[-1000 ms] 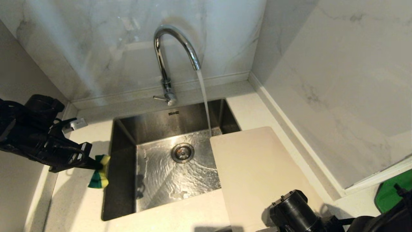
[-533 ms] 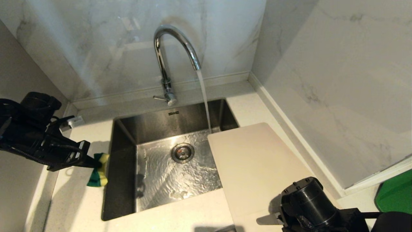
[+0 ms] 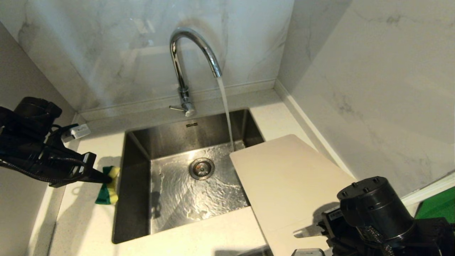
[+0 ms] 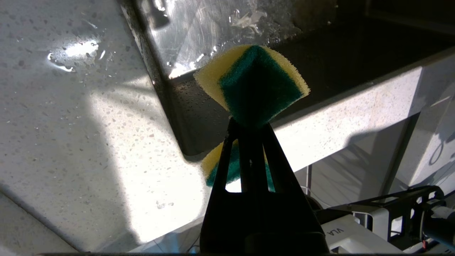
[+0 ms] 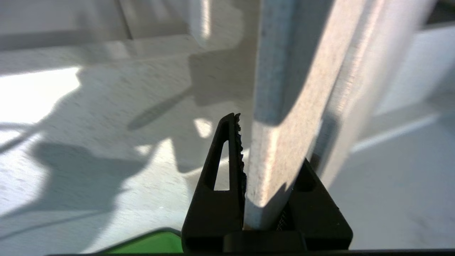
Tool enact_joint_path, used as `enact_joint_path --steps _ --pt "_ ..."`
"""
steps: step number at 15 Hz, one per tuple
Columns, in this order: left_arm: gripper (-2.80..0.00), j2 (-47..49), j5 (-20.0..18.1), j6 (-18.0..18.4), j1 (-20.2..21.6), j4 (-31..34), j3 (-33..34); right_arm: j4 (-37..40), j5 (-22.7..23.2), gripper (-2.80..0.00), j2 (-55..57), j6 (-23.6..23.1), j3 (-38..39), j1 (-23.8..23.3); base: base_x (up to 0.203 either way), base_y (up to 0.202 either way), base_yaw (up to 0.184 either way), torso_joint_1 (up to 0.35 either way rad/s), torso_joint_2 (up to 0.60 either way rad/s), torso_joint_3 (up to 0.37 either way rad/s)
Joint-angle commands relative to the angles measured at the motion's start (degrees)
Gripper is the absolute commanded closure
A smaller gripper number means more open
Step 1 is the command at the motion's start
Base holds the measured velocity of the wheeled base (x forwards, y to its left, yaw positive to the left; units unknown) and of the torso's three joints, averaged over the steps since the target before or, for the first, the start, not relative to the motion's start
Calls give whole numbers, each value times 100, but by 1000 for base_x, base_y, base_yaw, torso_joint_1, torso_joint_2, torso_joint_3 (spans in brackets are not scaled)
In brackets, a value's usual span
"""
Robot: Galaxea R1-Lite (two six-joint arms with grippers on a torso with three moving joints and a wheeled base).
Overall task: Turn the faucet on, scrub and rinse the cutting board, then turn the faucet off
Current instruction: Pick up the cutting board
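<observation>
Quick count: one faucet point(image 3: 193, 57) at upper centre, with one stream of water point(image 3: 226, 110) running from it. One sink point(image 3: 185, 174) in the middle, with one drain point(image 3: 201, 168) in its floor. One cutting board point(image 3: 288, 185) at lower right. One sponge point(image 3: 106, 185) at the left edge. Two claws: the left claw point(image 3: 103, 176) at left, the right claw point(image 5: 265, 167) clamped on the board. One small white camera point(image 3: 79, 131) on the left arm.

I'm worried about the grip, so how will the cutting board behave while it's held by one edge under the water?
The cutting board looks stiff: it stays flat though the right tool clamps only one edge. Being large, it will probably lever hard on that grip. Water from the faucet may make it slippery.
</observation>
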Motion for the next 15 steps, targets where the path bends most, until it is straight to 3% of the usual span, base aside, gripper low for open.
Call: enact_joint_path --steps 1,4,8,11,12,15 --pt "0 -147 -14 -18 -66 19 9 0 12 0 -457 -222 -89 3 0 0 0 0 0 0" --pt "0 -191 -14 -18 -92 19 45 1 39 0 -714 -339 -216 7 0 0 0 0 0 0" --pt "0 -246 -111 -27 -131 26 46 -8 321 0 -880 -1096 -748 11 0 0 0 0 0 0" --pt "0 -286 -164 -18 -131 89 45 -5 370 0 -1168 -1224 -787 11 0 0 0 0 0 0" --pt "0 -291 -170 -18 -131 91 45 -7 401 0 -1248 -1454 -813 11 0 0 0 0 0 0" --pt "0 -282 -172 -18 -131 98 45 -8 928 0 -1312 -1925 -929 11 0 0 0 0 0 0"
